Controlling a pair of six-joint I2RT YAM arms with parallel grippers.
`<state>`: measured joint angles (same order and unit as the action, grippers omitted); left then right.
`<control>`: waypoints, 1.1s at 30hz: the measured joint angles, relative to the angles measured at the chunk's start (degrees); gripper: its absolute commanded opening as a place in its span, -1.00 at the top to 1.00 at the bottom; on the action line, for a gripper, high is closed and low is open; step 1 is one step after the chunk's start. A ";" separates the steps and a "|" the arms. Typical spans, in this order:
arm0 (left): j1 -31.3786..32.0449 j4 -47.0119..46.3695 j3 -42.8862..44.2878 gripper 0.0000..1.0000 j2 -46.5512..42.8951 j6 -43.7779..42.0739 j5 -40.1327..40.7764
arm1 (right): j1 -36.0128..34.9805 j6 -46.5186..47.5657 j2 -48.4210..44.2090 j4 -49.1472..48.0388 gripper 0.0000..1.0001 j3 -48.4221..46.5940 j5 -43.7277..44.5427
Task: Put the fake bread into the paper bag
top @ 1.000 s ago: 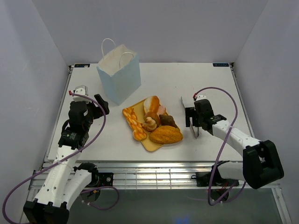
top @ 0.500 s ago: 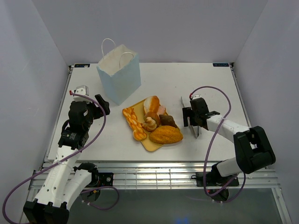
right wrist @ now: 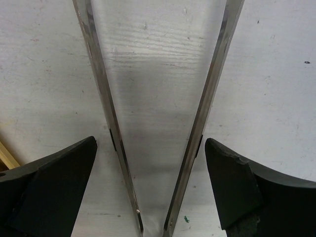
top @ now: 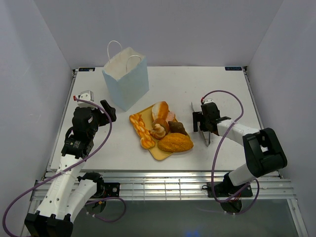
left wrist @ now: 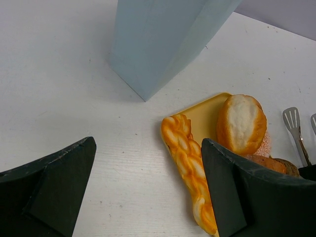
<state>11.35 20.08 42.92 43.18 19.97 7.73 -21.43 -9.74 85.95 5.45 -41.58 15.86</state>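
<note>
Two polished metal arms of the tongs (right wrist: 101, 84) converge toward 6 o'clock in the right wrist view, a detail the top view loses. That view shows the right gripper (top: 202, 123) over them, at 3 o'clock of the flat yellow tray (top: 160, 152). Its jaws are spread wide either side of the arms, gripping nothing. The glossy fake bread (top: 165, 129) lies heaped on the tray, with the pale blue paper bag (top: 127, 81) upright at 11 o'clock. The left gripper (left wrist: 148, 192) is also spread and empty.

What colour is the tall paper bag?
The paper bag is pale blue, white inside; the top external view shows it best.
</note>
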 measured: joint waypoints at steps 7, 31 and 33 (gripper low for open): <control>0.00 0.00 0.00 -0.96 0.00 -0.02 -0.35 | 1.73 -0.37 1.27 -1.22 -0.69 0.00 -1.25; 0.00 -0.02 0.00 -0.96 0.26 -0.42 -1.44 | 2.29 -0.61 0.24 -0.28 -0.28 0.02 -3.69; 0.00 -0.02 0.00 -0.96 0.31 -0.42 -1.60 | 2.29 -0.63 -0.66 0.52 -0.27 0.02 -3.82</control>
<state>11.35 20.05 42.92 43.48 19.55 6.13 -19.14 -10.37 85.30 5.98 -41.56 12.03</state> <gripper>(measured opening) 0.979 0.644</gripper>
